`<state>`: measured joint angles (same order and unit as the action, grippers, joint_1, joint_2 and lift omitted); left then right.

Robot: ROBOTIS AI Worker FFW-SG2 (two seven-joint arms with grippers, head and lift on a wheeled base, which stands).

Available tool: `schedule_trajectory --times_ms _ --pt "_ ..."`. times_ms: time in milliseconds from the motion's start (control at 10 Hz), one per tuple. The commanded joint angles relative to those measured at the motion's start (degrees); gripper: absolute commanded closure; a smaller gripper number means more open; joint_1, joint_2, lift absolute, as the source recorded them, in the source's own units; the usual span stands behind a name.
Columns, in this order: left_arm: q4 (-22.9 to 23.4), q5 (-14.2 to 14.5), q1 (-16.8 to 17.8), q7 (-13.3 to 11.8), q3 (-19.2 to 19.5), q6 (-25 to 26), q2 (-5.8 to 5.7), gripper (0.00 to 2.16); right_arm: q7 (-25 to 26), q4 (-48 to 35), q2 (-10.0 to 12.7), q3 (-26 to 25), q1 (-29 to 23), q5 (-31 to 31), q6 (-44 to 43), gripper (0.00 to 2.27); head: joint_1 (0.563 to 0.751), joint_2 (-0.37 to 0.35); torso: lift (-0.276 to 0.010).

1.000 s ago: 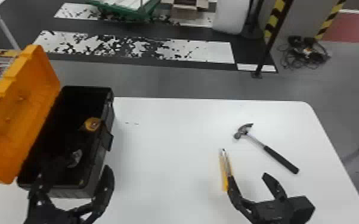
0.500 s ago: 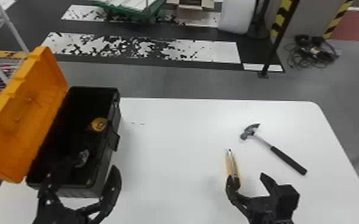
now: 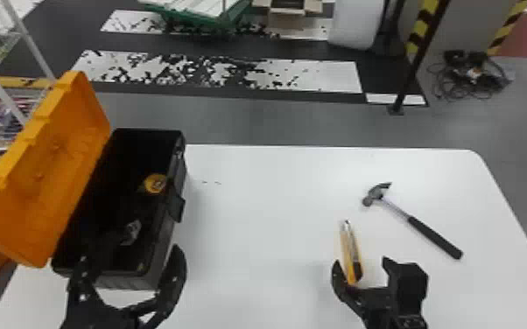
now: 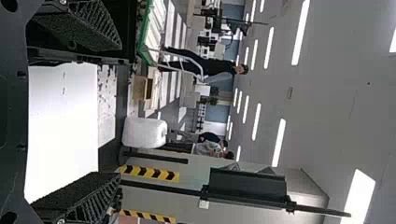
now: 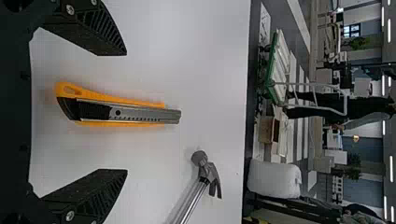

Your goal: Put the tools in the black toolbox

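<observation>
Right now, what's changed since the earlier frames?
The right hand has moved left over the table, bringing the utility knife between its open fingers. Nothing was gripped or released. Knife, claw hammer, toolbox and left hand look otherwise unmoved.

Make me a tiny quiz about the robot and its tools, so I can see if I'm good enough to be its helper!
1. True or false: the hammer is inside the black toolbox.
2. Pick one: what colour is the open lid?
A) green
B) orange
C) white
3. Short answer: which is nearer the yellow knife, the robot's left claw or its right claw?

Key:
1. False; the hammer lies on the white table, outside the black toolbox.
2. B
3. The right claw
</observation>
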<state>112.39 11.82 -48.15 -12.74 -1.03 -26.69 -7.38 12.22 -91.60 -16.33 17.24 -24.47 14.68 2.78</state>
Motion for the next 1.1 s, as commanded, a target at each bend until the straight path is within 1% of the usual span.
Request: schedule_trajectory --times_ms 0,200,500,600,700,800,1000 --pt "0.0 0.0 -0.1 0.0 0.1 -0.2 0.0 0.03 0.1 0.2 0.3 0.2 0.6 0.0 0.3 0.12 0.695 0.009 -0.039" --pt "-0.1 0.1 -0.2 0.0 0.2 -0.4 0.0 0.03 0.2 0.3 0.3 0.5 0.9 -0.2 2.3 0.14 0.695 0.019 -0.039" --pt "-0.1 0.1 -0.2 0.0 0.2 -0.2 0.0 0.03 0.5 0.9 0.3 0.8 1.4 -0.4 2.3 0.22 0.695 0.023 -0.039" --pt "-0.1 0.1 -0.2 0.1 0.3 -0.4 0.0 0.03 0.5 0.9 0.3 0.9 1.5 -0.4 2.5 0.28 0.695 0.024 -0.039" --pt "-0.1 0.1 -0.3 0.1 0.3 -0.6 0.0 0.03 0.5 1.1 0.3 1.0 1.7 -0.4 2.8 0.29 0.695 0.024 -0.039" --pt "-0.1 0.2 -0.4 0.1 0.3 -0.9 0.0 0.03 0.5 1.2 0.3 1.0 1.8 -0.4 3.0 0.43 0.695 0.026 -0.039" --pt "-0.1 0.2 -0.4 0.1 0.4 -0.9 0.0 0.03 0.4 2.0 0.3 0.9 2.1 0.0 3.0 0.47 0.695 0.028 -0.039"
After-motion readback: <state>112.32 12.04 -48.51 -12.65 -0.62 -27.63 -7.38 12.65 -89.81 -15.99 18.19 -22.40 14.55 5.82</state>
